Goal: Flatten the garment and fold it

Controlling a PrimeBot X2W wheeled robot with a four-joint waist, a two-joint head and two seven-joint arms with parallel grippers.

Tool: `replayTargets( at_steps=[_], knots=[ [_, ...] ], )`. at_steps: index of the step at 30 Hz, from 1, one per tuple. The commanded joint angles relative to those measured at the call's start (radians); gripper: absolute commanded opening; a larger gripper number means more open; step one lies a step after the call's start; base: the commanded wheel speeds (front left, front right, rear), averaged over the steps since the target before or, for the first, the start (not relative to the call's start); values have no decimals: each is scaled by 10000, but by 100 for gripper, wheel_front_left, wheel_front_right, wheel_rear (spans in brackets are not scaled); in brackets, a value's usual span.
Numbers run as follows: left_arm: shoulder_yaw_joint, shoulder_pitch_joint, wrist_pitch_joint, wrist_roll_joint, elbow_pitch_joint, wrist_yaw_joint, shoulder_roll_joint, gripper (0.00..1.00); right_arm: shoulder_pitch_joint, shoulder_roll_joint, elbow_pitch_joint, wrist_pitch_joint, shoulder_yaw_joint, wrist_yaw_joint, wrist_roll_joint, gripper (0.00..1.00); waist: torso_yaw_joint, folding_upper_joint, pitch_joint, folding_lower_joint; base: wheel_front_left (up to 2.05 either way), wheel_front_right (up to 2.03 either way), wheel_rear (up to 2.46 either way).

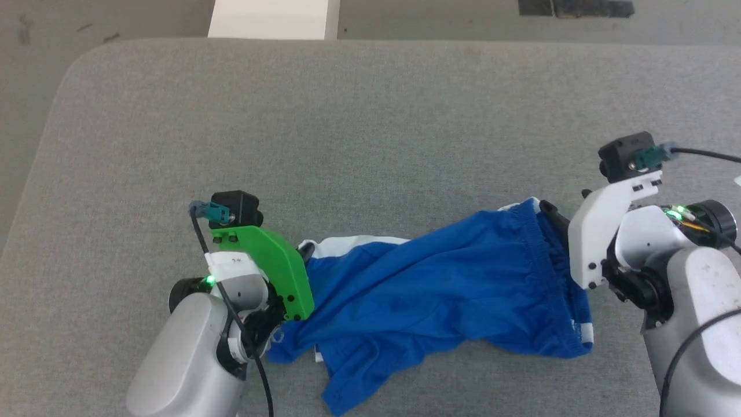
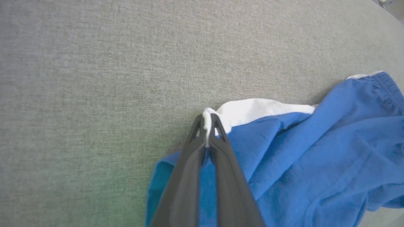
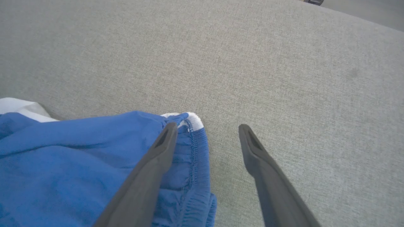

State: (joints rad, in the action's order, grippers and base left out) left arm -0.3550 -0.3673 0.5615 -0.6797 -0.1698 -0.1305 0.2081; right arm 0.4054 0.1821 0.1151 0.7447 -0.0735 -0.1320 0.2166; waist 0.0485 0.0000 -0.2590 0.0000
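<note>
From the head view I see the garment [image 1: 440, 272] lying crumpled across the near part of the table [image 1: 347, 116], stretched between my two arms. Its gathered waistband is at the right end and its white trim at the left. Small marks on the left wrist housing [image 1: 234, 262] are too small to read. The left gripper [image 1: 305, 251] is mostly hidden behind its green bracket [image 1: 278, 260]. The right gripper [image 1: 553, 217] sits at the waistband. Bare table runs far to a rounded far-left corner, with floor [image 1: 116, 17] beyond.

In the left wrist view, the left gripper [image 2: 207, 118] is pressed together, pinching the white trim corner.

In the right wrist view, the right gripper [image 3: 205, 132] is spread, one finger over the waistband and the other over bare table.
</note>
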Motion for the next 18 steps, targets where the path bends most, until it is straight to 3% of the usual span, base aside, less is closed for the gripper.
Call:
replayTargets(
  at_steps=[1,14,15,16,17,18],
  knots=[
    [6,113,-52,-113,109,-50,-67,0,283,87,139,192,-129,13,-138,100,159,0,-257,0,0,0,0],
    [-170,-127,-43,-150,630,-31,-217,0,1040,258,1678,785,-1408,13,-213,100,439,0,-1038,0,0,0,0],
    [-179,-136,-44,-145,627,-32,-214,0,1054,274,1717,793,-1425,13,-164,44,447,0,-1052,0,0,0,0],
    [-189,-144,-49,-140,623,-33,-211,0,1073,300,1745,786,-1466,13,-120,14,457,0,-1063,0,0,0,0],
    [-194,-147,-56,-142,619,-32,-214,0,1085,329,1757,771,-1505,13,-98,0,462,0,-1065,0,0,0,0],
    [-201,-148,-65,-149,611,-32,-222,0,1094,358,1765,757,-1543,13,-63,0,464,0,-1052,0,0,0,0]
  ],
)
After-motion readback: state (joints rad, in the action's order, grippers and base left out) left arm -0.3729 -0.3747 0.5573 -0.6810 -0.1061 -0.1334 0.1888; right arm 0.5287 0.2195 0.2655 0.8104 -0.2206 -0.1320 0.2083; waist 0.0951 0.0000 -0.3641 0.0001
